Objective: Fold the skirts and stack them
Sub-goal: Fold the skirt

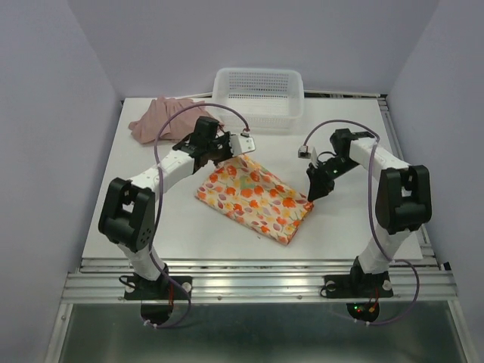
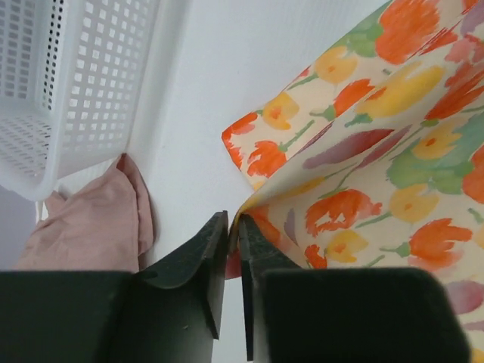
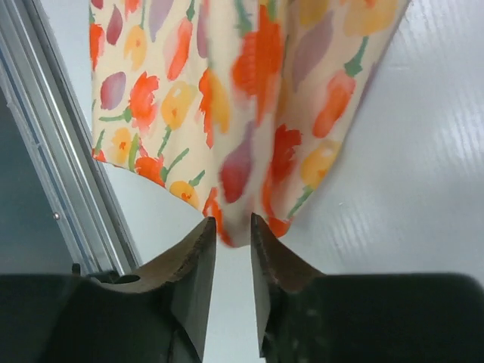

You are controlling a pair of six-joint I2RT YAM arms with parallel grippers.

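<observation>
Presently on the white table [image 1: 363, 219]:

- Printed skirt [image 1: 253, 198]: cream with orange, red and yellow flowers. It lies folded flat as a slanted rectangle at mid-table between the two arms, its far-left corner under the left arm's tool and its right corner beside the right arm's.
- Pink skirt [image 1: 162, 119]: plain dusty pink, crumpled in a heap at the far left, just left of the basket and touching its near-left corner in the left wrist view. It is well apart from the printed skirt.
- Basket [image 1: 261, 115]: white plastic mesh, at the far edge near centre.
- Left gripper [image 2: 233, 219]: jaws a narrow slit apart. A raised fold of the printed skirt's corner runs in between the fingertips; whether any cloth is still pinched cannot be told.
- Right gripper [image 3: 233, 221]: jaws slightly parted, bare table showing through the gap. The skirt's corner reaches just to the fingertips, and nothing is clamped.
- Metal rail [image 3: 68, 166]: runs along the table's near edge, left of the skirt in the right wrist view.
</observation>
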